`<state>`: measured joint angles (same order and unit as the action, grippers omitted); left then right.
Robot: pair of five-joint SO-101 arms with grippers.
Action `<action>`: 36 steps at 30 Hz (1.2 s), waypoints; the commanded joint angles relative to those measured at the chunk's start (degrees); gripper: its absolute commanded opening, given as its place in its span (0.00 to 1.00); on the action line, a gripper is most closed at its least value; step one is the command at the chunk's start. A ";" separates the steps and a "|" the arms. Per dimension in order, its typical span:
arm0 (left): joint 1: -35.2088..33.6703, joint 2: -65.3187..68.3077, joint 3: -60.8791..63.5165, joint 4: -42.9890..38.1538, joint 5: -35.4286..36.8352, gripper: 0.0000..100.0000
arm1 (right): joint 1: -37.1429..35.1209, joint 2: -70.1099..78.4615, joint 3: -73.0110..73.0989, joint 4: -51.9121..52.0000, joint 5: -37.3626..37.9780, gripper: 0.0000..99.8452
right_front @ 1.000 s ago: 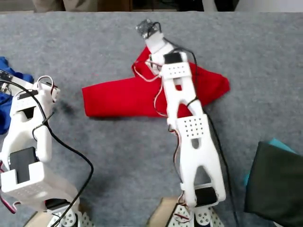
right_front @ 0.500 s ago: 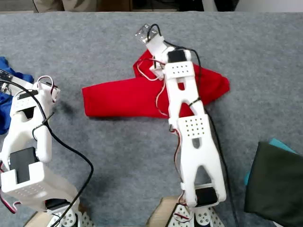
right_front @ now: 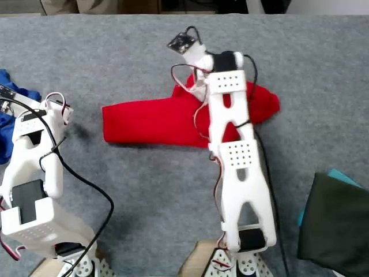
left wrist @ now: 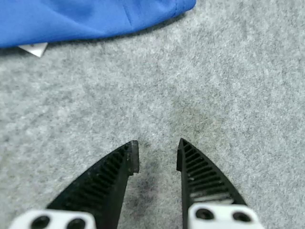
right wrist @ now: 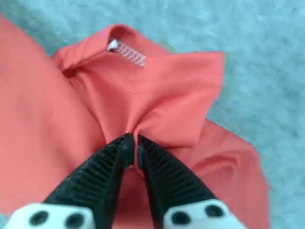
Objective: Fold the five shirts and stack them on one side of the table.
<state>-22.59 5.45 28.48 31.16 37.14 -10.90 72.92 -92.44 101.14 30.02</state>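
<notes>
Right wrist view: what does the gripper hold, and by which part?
The right gripper holds the red shirt, pinching a bunched fold of cloth near a stitched edge.

The table [right_front: 323,69] is covered by a grey, felt-like cloth [left wrist: 238,81] with a fine speckled nap, which is seen close up in both wrist views. Beyond the table's far edge a narrow strip of the room is shown: a brown wooden panel [right_front: 138,6], a dark gap [right_front: 202,6] and a pale surface [right_front: 328,6] towards one corner. The scene is lit softly and evenly, and only faint, blurred shadows are cast on the cloth.
</notes>
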 commanded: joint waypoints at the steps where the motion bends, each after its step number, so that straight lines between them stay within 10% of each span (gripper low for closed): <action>1: 0.62 -0.22 -2.29 0.09 0.35 0.14 | 2.95 -7.52 0.40 1.41 0.35 0.00; 26: 1.76 -0.31 -2.29 0.53 -1.93 0.14 | 15.87 -72.48 105.54 -19.25 -3.60 0.00; 36: 17.32 -0.40 -20.92 23.56 -6.51 0.15 | 15.96 -74.86 126.29 -38.33 -3.60 0.00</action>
<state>-10.37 5.54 15.74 49.36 31.34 4.40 1.71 32.92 63.34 26.95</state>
